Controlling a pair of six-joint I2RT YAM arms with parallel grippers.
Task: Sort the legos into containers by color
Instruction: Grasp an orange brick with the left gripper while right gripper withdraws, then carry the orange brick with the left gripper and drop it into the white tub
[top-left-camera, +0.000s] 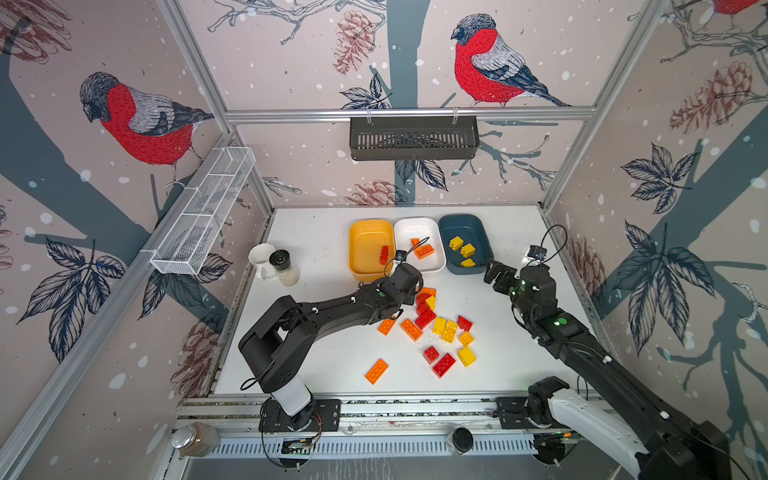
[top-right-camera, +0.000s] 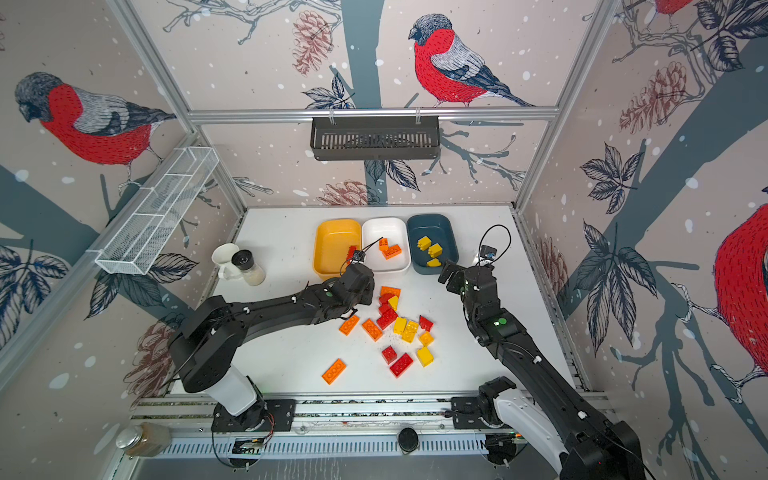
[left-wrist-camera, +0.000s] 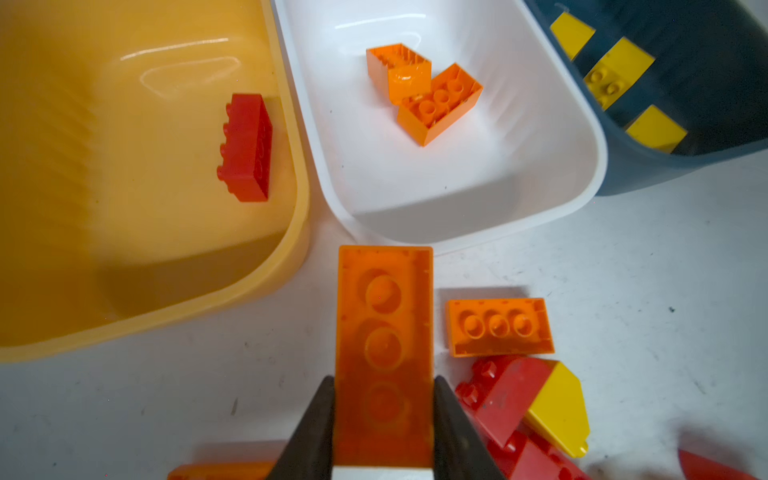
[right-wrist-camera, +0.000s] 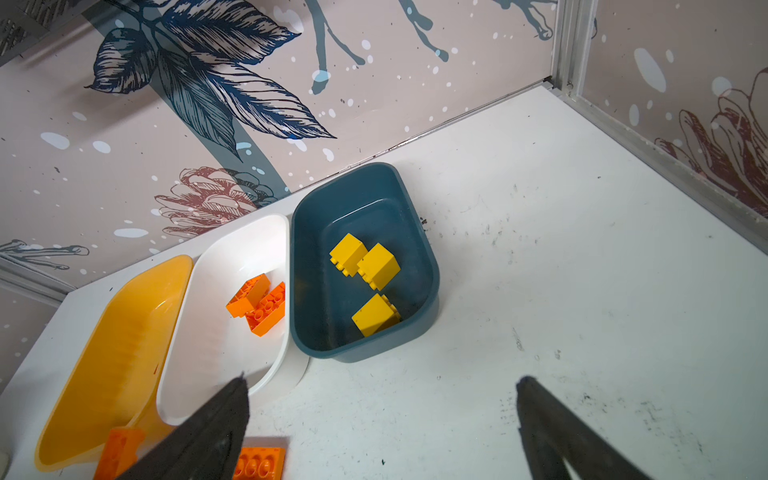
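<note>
While the right gripper (right-wrist-camera: 383, 379) gapes empty, the left gripper (left-wrist-camera: 384, 380) pinches a glossy flat orange lego plate (left-wrist-camera: 384, 316) just before the rounded white tub (top-left-camera: 434, 259), above centre in a top view.

Yellow tub (top-left-camera: 365, 243), white tub (top-left-camera: 417, 221), teal tub (top-left-camera: 462, 227) sitting w/ red, orange, yellow legos (top-left-camera: 443, 365); walls (top-left-camera: 291, 62) showing red-bird, pinecone print.

Loose red, orange, yellow legos (top-left-camera: 449, 331) beside yellow-orange tub (top-left-camera: 365, 241), white tub (top-left-camera: 415, 228), teal tub (top-left-camera: 465, 228), some inside each.
</note>
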